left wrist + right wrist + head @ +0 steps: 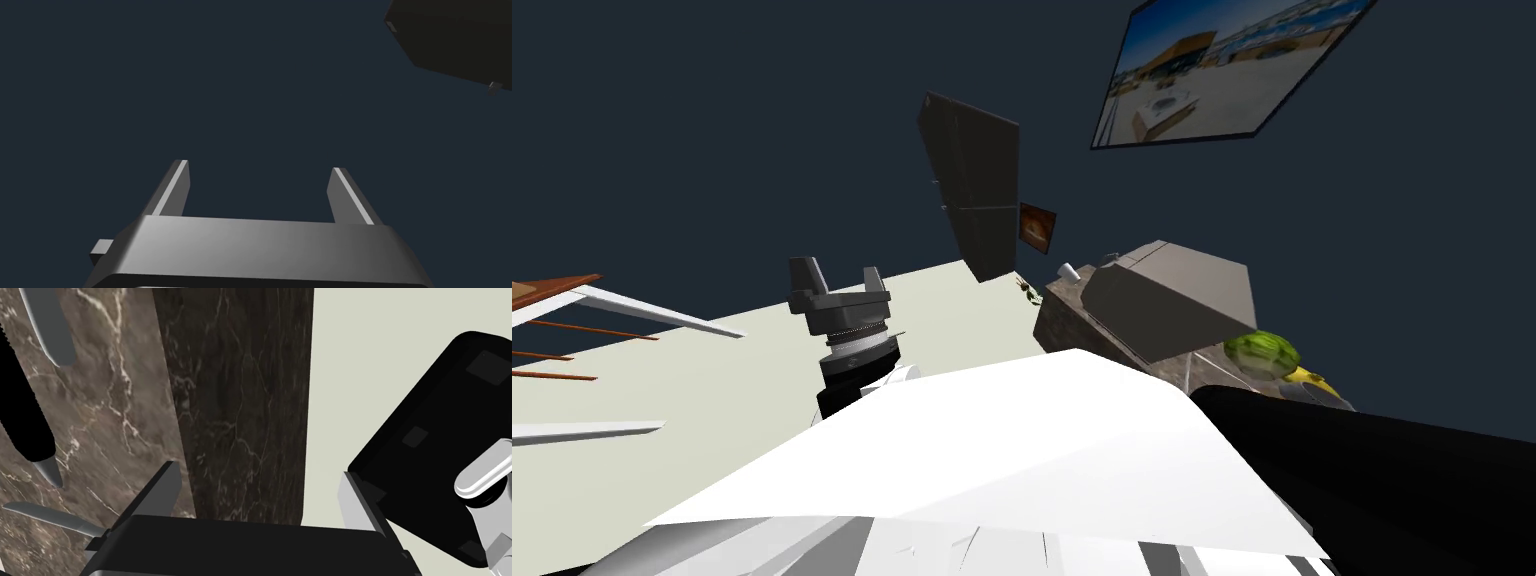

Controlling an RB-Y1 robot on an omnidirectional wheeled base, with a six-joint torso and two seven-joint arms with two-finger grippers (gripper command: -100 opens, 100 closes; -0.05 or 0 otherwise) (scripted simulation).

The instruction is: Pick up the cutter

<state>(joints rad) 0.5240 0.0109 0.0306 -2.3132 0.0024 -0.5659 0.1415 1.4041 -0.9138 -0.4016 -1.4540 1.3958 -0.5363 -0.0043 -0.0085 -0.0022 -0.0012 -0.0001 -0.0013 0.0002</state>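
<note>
Brown marble counter (110,388) under black-handled, grey-tipped cutter (21,405)

The left tool (258,166) is open: its 2 thin grey fingers (172,192) rise from the grey body (260,247) and stand wide apart, their tips free of any contact. A short stub (101,248) juts from the body's side. Behind the fingers lies a flat dark blue surface (200,75). Well beyond the fingertips, the corner of a dark boxy cabinet (450,40) carries 2 small grey knobs (494,88) at its edge.

tools (257,165) (260,474) 2 | wall pictures (1232,70) (1037,228) 2 | cabinet (977,180) 1 | cup (1068,271) 1 | melon (1262,352) 1
</note>
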